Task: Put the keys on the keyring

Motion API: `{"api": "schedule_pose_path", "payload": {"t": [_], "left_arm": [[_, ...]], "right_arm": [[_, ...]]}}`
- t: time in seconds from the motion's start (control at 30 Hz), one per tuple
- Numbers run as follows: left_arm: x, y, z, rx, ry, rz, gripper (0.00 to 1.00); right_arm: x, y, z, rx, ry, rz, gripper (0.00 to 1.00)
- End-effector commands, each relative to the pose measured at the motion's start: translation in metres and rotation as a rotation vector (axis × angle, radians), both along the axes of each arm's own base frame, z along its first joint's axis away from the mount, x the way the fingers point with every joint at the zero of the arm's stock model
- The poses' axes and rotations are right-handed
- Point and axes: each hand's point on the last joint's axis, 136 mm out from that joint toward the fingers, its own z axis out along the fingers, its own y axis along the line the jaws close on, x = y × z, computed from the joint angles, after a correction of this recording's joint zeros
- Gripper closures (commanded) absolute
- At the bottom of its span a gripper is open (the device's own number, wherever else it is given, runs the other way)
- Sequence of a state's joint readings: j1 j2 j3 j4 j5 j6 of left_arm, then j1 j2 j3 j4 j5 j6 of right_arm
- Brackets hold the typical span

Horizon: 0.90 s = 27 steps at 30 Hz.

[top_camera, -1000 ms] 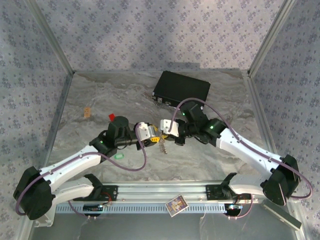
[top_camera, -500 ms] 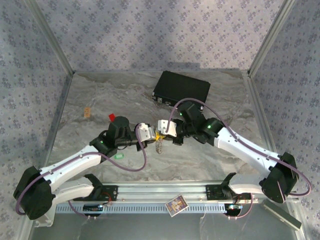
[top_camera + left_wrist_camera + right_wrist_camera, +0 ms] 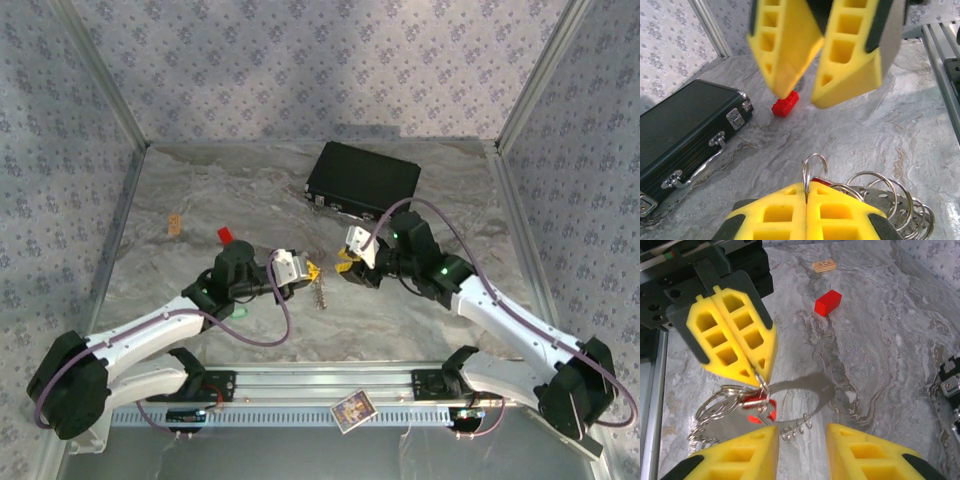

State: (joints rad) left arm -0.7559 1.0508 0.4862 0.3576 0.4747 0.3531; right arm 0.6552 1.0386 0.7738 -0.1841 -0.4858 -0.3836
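My left gripper [image 3: 806, 192] is shut on a small split ring [image 3: 812, 170] of the keyring, holding it above the table. From that ring hang the silvery oval loop of the keyring [image 3: 820, 385], a bunch of wire rings [image 3: 720, 400] and a key with a red head [image 3: 753, 404]. In the top view the bundle [image 3: 321, 293] dangles below the left gripper [image 3: 308, 270]. My right gripper [image 3: 802, 455] is open just short of the loop, nothing between its fingers [image 3: 867, 455]. It faces the left gripper [image 3: 761, 377] and stands right of it in the top view [image 3: 345, 265].
A black case [image 3: 362, 180] with metal latches lies at the back centre. A small red block [image 3: 225, 236] sits on the marble left of the grippers, and a tan tag [image 3: 174, 224] farther left. A picture card [image 3: 352, 410] leans on the front rail.
The left gripper closed on the split ring. The right gripper let go, opened and drew back to the right, leaving the bundle hanging from the left gripper.
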Motion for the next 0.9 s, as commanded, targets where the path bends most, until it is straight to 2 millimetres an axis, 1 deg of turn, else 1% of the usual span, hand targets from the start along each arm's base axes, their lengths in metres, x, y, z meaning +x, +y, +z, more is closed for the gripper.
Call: {"api": "schedule_pose_path", "payload": {"t": [0.0, 0.13, 0.27, 0.33, 0.5, 0.57, 0.67, 0.73, 0.87], "left_arm": [[0.005, -0.003, 0.028, -0.112, -0.065, 0.025, 1.0], [0.005, -0.004, 0.026, -0.123, -0.057, 0.026, 1.0], [0.003, -0.006, 0.025, -0.132, -0.042, 0.01, 1.0], [0.002, -0.008, 0.025, -0.136, -0.034, -0.002, 1.0], [0.002, -0.008, 0.027, -0.145, -0.034, -0.002, 1.0], [0.003, -0.009, 0.027, -0.141, -0.04, -0.004, 1.0], [0.004, -0.01, 0.029, -0.14, -0.049, -0.006, 1.0], [0.004, -0.011, 0.03, -0.139, -0.053, -0.007, 1.0], [0.005, -0.011, 0.031, -0.143, -0.058, -0.008, 1.0]], "right_arm": [[-0.002, -0.004, 0.01, 0.111, 0.023, -0.062, 0.68], [-0.003, -0.01, 0.008, 0.172, 0.065, -0.119, 0.68], [-0.008, -0.01, -0.001, 0.183, 0.171, -0.138, 0.68], [-0.008, -0.01, -0.002, 0.19, 0.238, -0.167, 0.68], [-0.005, -0.008, 0.006, 0.204, 0.433, -0.312, 0.69], [-0.002, -0.013, 0.006, 0.177, 0.515, -0.405, 0.69], [-0.004, -0.014, 0.005, 0.154, 0.62, -0.461, 0.69], [-0.007, -0.012, 0.006, 0.148, 0.666, -0.464, 0.68], [-0.012, -0.01, 0.008, 0.126, 0.696, -0.449, 0.6]]}}
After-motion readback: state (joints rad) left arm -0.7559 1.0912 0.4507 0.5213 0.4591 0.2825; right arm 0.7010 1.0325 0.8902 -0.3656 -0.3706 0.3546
